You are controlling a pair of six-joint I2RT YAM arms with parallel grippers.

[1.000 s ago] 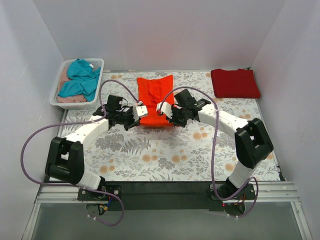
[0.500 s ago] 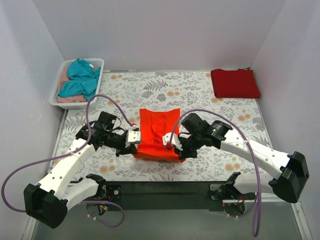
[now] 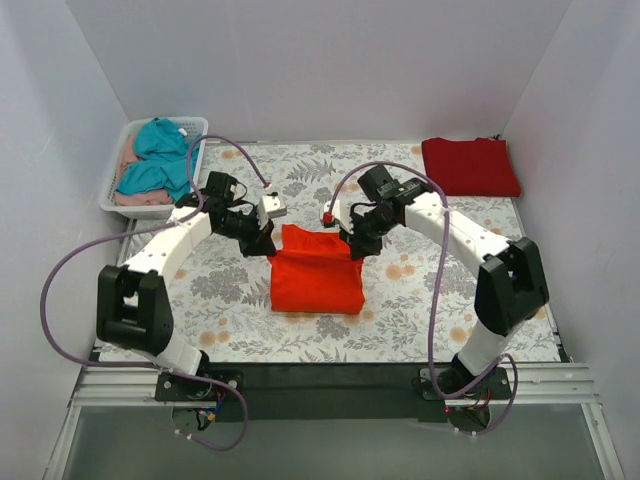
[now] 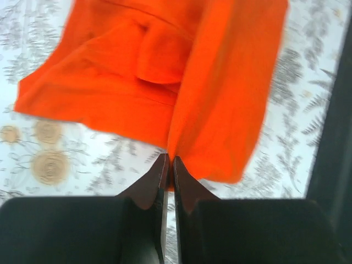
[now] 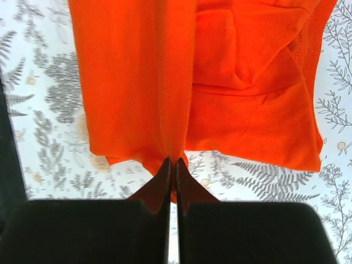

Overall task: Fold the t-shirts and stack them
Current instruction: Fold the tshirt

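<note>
While both arms are working on one garment, the task is sitting at roughly its midpoint. Well out to the left of the left gripper (image 3: 268,240), a white basket (image 3: 115,190) is holding a teal garment (image 3: 160,160) and a pale pink garment (image 3: 135,197), neither being touched. The left gripper is pinching the orange-red t-shirt (image 3: 315,275) partway along its left side, its jaws drawn together to a hairline with a fold of cloth caught between the tips. Directly ahead of those tips the fabric is spreading out in layers, the sleeve area bunching beneath.

Between the two grippers the shirt's middle is being held up, while its near part is lying flat on the patterned table (image 3: 420,310) as a compact rectangle.

The right gripper (image 3: 352,245) is mirroring this hold partway along the right side, its jaws likewise all but closed on a crease of the same orange cloth, which is draping away just past its fingertips.

Well apart from the right gripper, toward the far right corner, the crimson t-shirt (image 3: 470,166) is lying already folded into a neat rectangle.

Judged from this layout, one shirt is done. The orange-red one is needing its fold laid down and released, then carrying across to sit on the crimson one.
</note>
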